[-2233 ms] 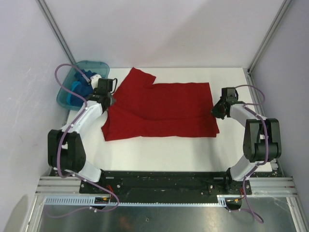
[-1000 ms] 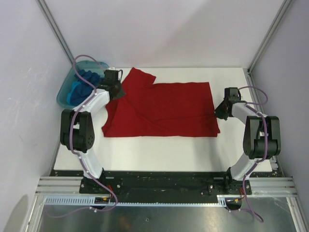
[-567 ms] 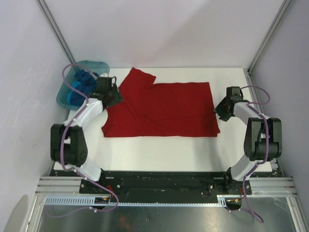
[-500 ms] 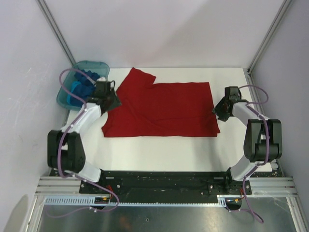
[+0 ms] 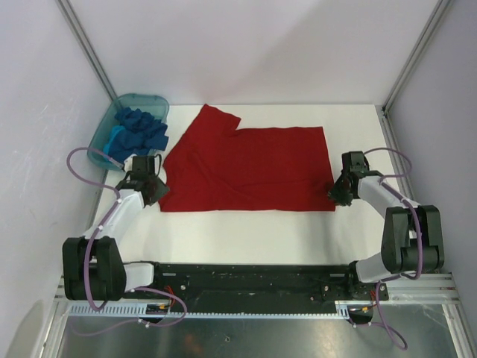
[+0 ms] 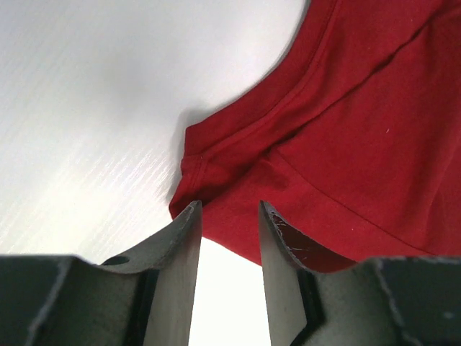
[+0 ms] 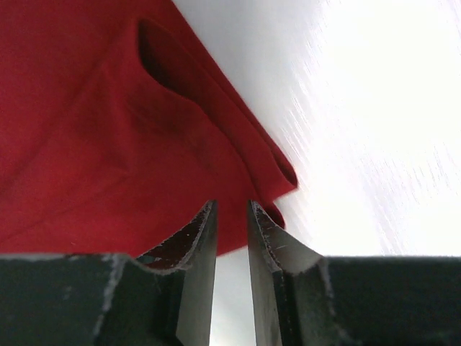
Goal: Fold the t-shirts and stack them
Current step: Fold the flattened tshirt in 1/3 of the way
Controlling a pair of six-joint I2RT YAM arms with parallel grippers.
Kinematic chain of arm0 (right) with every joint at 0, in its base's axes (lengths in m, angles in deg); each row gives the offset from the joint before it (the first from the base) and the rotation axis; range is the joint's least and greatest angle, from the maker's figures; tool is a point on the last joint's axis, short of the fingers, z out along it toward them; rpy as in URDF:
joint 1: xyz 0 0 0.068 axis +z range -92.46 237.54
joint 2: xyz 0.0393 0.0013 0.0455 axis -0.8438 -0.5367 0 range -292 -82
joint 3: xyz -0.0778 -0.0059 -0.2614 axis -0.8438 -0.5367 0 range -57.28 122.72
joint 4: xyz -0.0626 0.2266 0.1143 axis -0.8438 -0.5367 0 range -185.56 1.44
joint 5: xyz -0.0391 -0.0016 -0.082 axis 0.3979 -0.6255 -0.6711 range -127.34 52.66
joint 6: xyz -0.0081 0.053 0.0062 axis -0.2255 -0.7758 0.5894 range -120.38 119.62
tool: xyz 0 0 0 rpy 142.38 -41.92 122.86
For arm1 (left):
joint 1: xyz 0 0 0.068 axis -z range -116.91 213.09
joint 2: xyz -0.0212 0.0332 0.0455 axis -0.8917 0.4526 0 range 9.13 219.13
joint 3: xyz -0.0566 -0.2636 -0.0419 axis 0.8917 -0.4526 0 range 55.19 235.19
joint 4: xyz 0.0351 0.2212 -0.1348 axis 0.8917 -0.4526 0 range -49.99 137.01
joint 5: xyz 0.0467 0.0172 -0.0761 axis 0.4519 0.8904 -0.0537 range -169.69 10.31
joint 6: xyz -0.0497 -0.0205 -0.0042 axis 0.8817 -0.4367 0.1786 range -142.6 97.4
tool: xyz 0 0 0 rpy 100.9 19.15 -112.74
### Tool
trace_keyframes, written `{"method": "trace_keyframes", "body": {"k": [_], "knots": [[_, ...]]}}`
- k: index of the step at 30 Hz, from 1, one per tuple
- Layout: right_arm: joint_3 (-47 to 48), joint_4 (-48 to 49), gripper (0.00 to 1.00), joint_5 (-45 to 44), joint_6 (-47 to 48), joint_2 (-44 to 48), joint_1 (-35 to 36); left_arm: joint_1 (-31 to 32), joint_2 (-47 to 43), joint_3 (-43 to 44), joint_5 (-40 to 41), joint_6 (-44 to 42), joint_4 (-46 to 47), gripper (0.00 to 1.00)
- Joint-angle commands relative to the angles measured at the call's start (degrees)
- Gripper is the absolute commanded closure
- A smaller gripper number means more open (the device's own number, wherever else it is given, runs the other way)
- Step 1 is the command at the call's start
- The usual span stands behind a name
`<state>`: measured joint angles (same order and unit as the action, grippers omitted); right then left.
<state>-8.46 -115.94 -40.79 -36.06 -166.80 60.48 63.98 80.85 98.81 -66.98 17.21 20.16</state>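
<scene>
Left arm is lying low along the desk's (image 5: 246,231) left side, elbow out by the edge, forearm angling in toward the near left corner of the red t-shirt (image 5: 253,168). My left fingers (image 5: 155,192) are pointing at that corner, tips right at the seamed edge of the cloth (image 6: 346,130). They are standing narrowly apart and gripping nothing, with bare desk showing in the gap behind the tips.

Right arm is sitting folded, elbow out by the right edge, forearm pointing left at the shirt's near right corner. My right fingers (image 5: 337,194) are showing an even thinner slit, tips just at the doubled-over corner (image 7: 86,130), clamping nothing that I can see.

The red shirt is lying flat mid-desk, its long axis running left to right, one flap sticking out toward the far left.

The blue t-shirts (image 5: 138,127) are sitting bunched in the teal tub (image 5: 95,145) at the far left corner.
</scene>
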Motion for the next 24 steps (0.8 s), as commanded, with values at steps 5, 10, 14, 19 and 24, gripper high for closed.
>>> {"method": "trace_keyframes", "body": {"k": [5,10,14,19,24], "knots": [[-5.3,0.3,0.71,-1.8,-2.2,5.2,0.2,-3.4,-0.8,-2.5,-0.9,1.6,0.8,0.58],[-5.6,0.6,0.69,-3.0,-2.2,5.1,0.3,-4.3,0.5,-2.5,-2.1,1.1,0.8,0.58],[-5.6,0.6,0.67,-3.8,-1.8,5.6,0.1,-4.7,1.3,-2.2,-2.5,0.9,0.8,0.58],[-5.6,0.7,0.65,-4.4,-1.2,4.3,0.1,-4.7,1.7,-2.1,-3.0,0.7,0.9,0.58],[-6.2,2.1,0.64,-3.1,-1.6,4.1,0.2,-4.8,1.9,-2.2,-3.0,0.7,1.0,0.58]]}}
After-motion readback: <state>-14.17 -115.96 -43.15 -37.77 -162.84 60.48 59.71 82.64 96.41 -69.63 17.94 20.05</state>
